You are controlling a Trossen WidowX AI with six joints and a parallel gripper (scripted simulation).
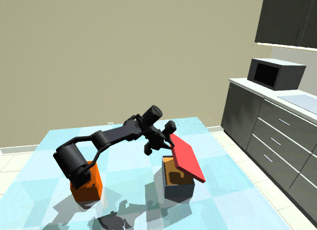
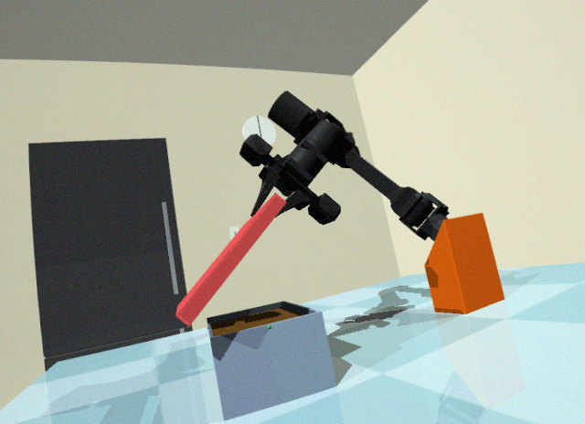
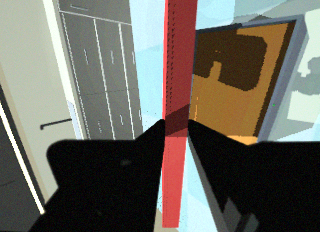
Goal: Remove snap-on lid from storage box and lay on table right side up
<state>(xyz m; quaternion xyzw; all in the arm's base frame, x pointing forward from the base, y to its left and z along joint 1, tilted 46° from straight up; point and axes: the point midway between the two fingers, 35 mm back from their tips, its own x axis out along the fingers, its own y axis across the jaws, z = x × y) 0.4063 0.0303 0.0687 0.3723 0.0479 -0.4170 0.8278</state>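
The red lid (image 1: 187, 158) (image 2: 231, 259) (image 3: 179, 67) is off the box and held in the air, steeply tilted. Its upper edge is between the fingers and its lower edge hangs beyond the box's far side from the arm. My gripper (image 1: 172, 146) (image 2: 265, 216) (image 3: 175, 124) is shut on the lid's edge, above the box. The grey-blue storage box (image 1: 179, 191) (image 2: 276, 363) (image 3: 280, 87) stands upright on the table, its top open, with an orange-brown inside showing. In the top view the lid hides part of the box's opening.
The table (image 1: 128, 168) (image 2: 387, 396) has a light blue checkered top. The arm's orange base block (image 1: 95, 184) (image 2: 470, 269) stands on it, to the box's left in the top view. A kitchen counter with a microwave (image 1: 276, 74) stands off to the right.
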